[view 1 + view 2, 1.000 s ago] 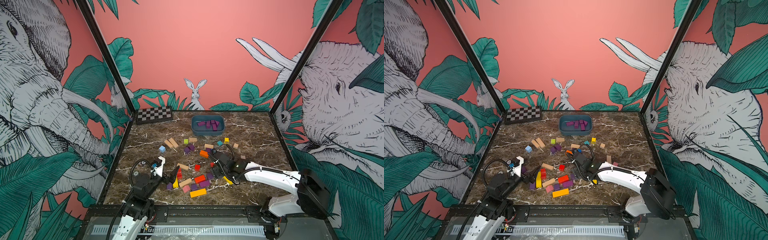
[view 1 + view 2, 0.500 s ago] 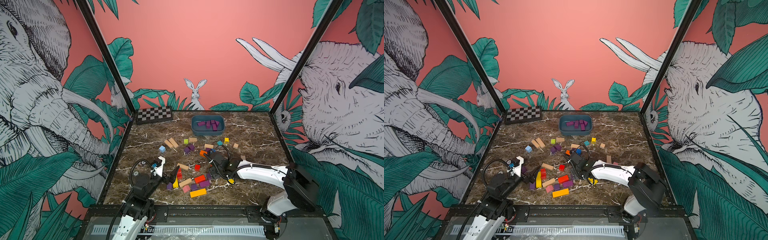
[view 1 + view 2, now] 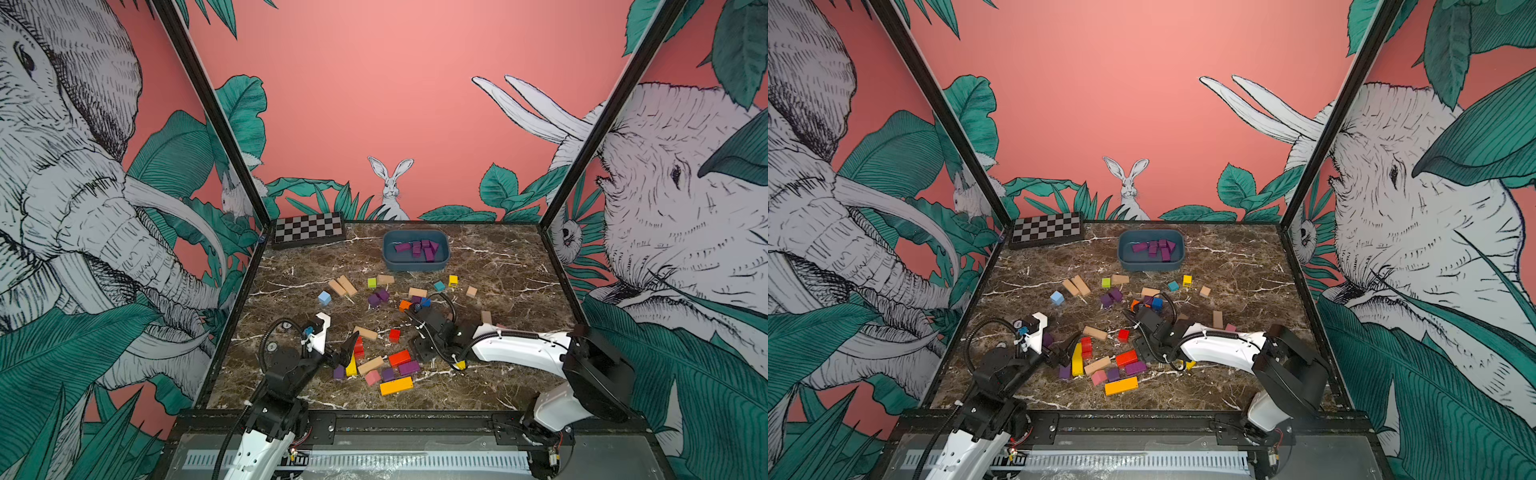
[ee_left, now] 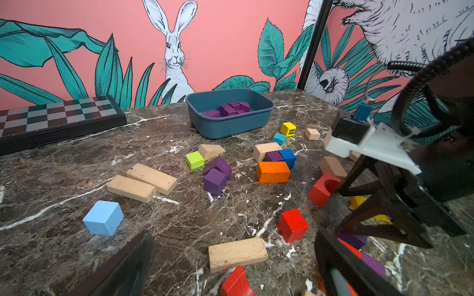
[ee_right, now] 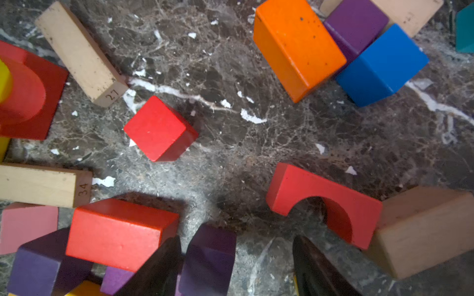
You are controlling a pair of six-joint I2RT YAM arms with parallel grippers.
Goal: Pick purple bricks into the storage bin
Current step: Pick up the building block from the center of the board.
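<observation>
Several purple bricks lie in the blue-grey storage bin at the back of the table, also seen from the left wrist. More purple bricks sit loose on the marble: a pair mid-table and some in the front cluster. My right gripper points down into that cluster, open around one purple brick. The brick touches one finger, and a gap separates it from the other. In both top views the right gripper hides this brick. My left gripper hangs open and empty at the front left.
A red block, a red arch and a wooden block crowd the right gripper. An orange block, a blue cube, wooden bars and a pink block lie about. A checkerboard box stands back left.
My right arm has swung left and lowered into the front cluster, and its jaws have narrowed around a purple brick. The left arm has not moved.
</observation>
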